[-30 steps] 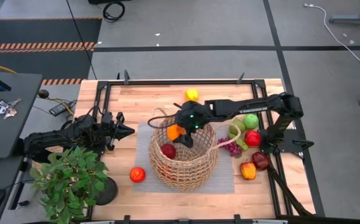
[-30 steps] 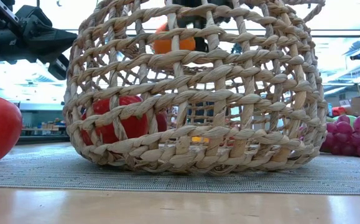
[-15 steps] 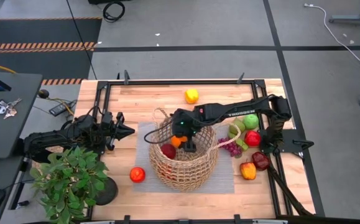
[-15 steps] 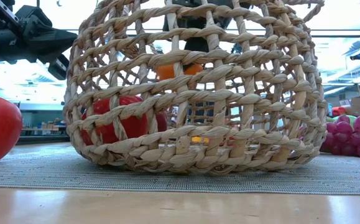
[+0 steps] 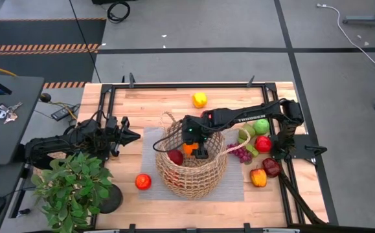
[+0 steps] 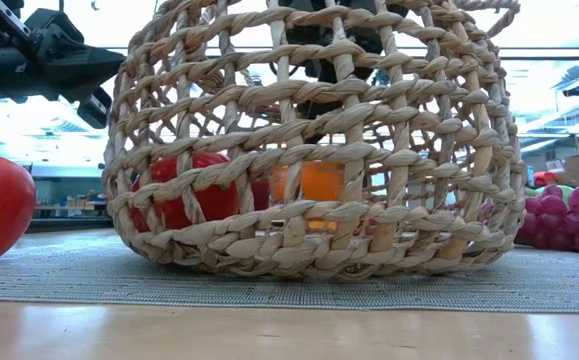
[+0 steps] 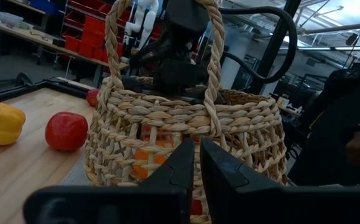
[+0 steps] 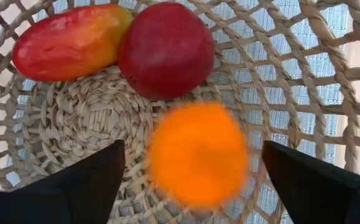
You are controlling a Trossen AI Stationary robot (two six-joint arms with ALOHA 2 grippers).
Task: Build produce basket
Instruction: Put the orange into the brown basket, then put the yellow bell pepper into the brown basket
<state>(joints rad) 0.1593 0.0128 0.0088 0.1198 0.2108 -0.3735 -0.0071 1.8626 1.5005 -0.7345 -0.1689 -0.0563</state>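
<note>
Hanging over the basket (image 5: 192,162) at mid-desk, the right end effector (image 5: 197,149) is seen spread wide, with the orange (image 8: 197,154) released below it beside two red fruits (image 8: 166,50) on the woven floor. The arm is best raised straight up, clear of rim and handle, before more produce (image 5: 260,144) is fetched. The left end effector (image 5: 133,136) is parked pressed together, left of the basket.

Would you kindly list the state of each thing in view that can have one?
Basket: upright on the mat, holding three fruits.
Orange: released, inside the basket.
Dark red fruit: resting on the basket floor.
Red-orange fruit: lying beside the dark red one.
Right gripper: jaws open, over the basket.
Left gripper: jaws shut, empty, waiting left of the basket.
Red apple: outside the basket, on the table.
</note>
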